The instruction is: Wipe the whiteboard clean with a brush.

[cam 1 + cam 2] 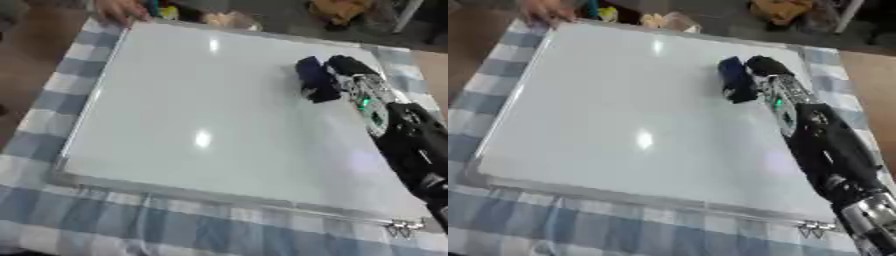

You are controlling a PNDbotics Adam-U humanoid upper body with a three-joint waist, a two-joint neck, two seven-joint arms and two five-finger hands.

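Robot's right hand (350,75) w/ fingers curled round a dark blue brush (315,79), pressed flat on the whiteboard (201,110) just left of the palm. Board lies on checked cloth (131,220); a person's hand (118,10) touches the board's corner, far from the robot's hand.

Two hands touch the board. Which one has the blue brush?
The robot's black right hand, at the whiteboard's right side, grips the brush. The person's bare hand only rests on the far-left corner.
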